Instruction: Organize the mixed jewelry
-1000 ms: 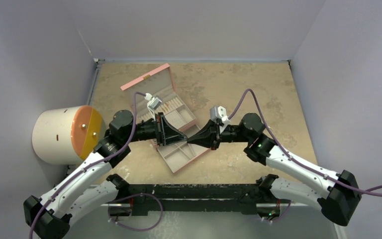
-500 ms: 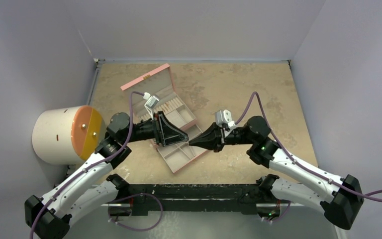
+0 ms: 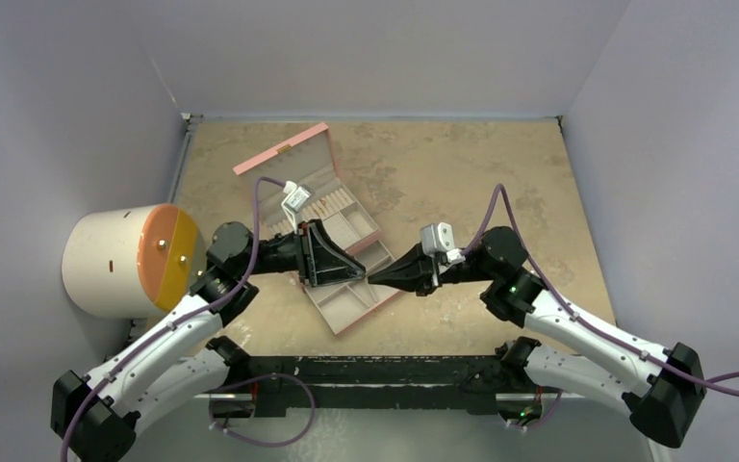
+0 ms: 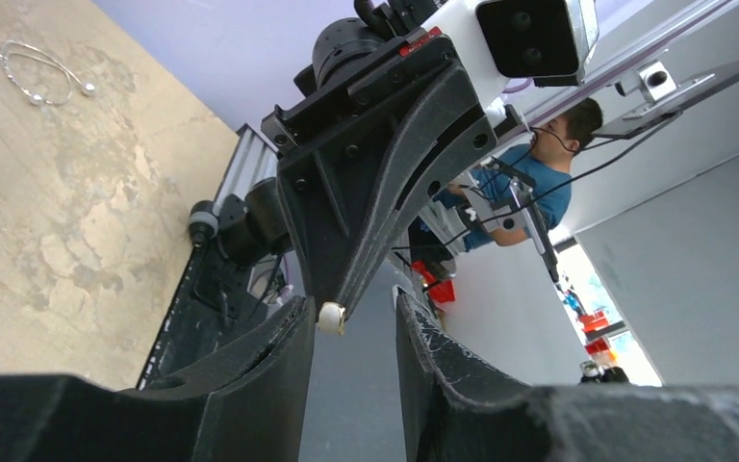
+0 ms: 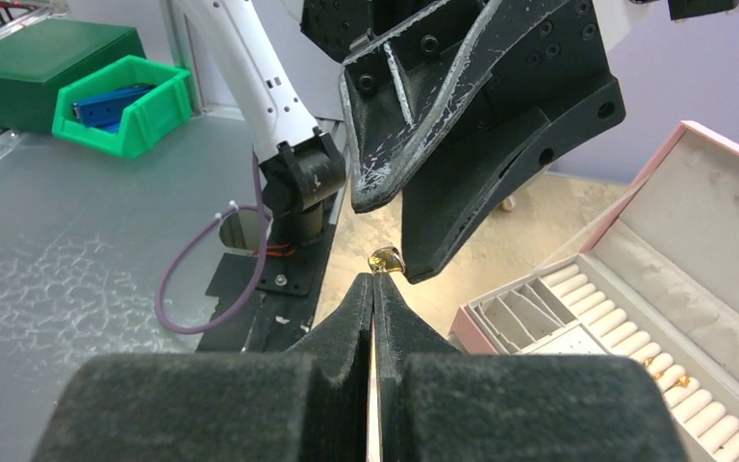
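Right end effector (image 5: 373, 281) is pinching shut on a small gold jewelry piece (image 5: 385, 260) at its tips. Left end effector (image 4: 354, 302) is standing narrowly parted directly ahead of it, above the pink box (image 3: 284, 151).

Arms (image 3: 154, 342): white links are joined by black joints.
Cables (image 3: 497, 189): purple, looped off each wrist.
Cameras (image 3: 295, 197): pale grey boxes.
Fingers (image 5: 462, 96): black wedges, scratched white, fixed by dark screws (image 5: 428, 43).
Light (image 3: 513, 285): green, lit.
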`<state>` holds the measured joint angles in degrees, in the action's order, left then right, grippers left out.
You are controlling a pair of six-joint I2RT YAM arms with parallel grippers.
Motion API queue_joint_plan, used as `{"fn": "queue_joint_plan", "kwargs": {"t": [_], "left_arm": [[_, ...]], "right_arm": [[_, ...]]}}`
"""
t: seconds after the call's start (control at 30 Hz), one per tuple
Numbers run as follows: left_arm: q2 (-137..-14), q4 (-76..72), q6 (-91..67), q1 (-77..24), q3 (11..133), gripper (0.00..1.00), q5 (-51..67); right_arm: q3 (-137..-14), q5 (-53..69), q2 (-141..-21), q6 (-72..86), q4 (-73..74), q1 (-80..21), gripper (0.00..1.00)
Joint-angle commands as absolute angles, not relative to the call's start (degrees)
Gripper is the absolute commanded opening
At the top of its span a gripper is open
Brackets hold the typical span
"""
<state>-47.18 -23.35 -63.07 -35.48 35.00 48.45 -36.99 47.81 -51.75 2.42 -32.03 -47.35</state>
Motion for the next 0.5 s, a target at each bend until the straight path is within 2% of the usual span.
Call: {"fn": "queue_joint_plan", "kwargs": {"t": [0.0,0.1,0.47], "left_arm": [[-47.4,-28.1,-65.1,-35.6,35.1,0.34,51.5],[-47.9,-28.1,-65.3,-35.9,35.1,0.3,52.3],[-47.8,-28.0,-65.3,-36.4,34.4,0.28,53.0]], "right_arm": [[-38.8,50.1,-51.2,-1.5,-32.8,-47.8,0.0],[-38.8,50.5,-51.3,-2.3,-33.5,-47.9,0.0],[-39.4,51.9,-52.5,-3.3,-35.1,-47.9,0.0]]}}
